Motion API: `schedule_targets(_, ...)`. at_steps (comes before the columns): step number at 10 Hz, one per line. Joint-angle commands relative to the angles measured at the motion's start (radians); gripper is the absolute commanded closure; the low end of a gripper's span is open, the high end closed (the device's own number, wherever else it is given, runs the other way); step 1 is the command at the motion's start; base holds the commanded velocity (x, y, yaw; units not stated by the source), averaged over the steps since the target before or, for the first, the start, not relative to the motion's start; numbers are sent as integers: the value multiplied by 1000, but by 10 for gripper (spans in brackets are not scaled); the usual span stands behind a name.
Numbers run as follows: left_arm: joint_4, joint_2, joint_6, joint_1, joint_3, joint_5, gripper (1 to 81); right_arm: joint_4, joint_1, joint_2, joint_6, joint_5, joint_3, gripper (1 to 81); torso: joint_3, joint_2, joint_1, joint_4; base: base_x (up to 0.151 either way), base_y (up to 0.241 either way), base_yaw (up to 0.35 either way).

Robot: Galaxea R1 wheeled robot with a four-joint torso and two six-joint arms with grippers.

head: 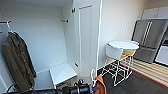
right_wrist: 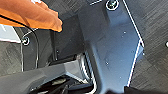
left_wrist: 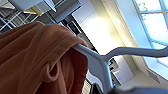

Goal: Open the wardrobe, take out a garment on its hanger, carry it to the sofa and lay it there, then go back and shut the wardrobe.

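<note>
left gripper (head: 96, 88) | grips hanger (left_wrist: 100, 62) (jaws not visible, cannot confirm) | garment (head: 100, 85) hangs just right | wardrobe (head: 85, 37) open

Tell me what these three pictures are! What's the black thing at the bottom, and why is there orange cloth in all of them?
They come from three cameras on one robot. The first camera sits high up on it and looks into an open wardrobe, where an olive-green jacket hangs on a rail. To the right are a small round table and a fridge. The black thing at the bottom is the robot's left arm; its left gripper is at the tip, beside the orange hoodie and its white hanger. The other two cameras sit on the robot's wrists. The left one sees the hoodie and hanger up close. The right one looks down past the robot's dark parts at the floor.
</note>
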Motion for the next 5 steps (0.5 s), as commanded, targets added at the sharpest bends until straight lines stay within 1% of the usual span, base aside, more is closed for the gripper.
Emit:
schedule_targets(1,37,4,13,-170,68,-100,811,11,46,4,0,-54,0,10,0,0,0,0,0,0,-198)
schedule_targets(5,58,0,13,-170,76,-99,811,10,46,6,0,-55,0,10,0,0,0,0,0,0,-200)
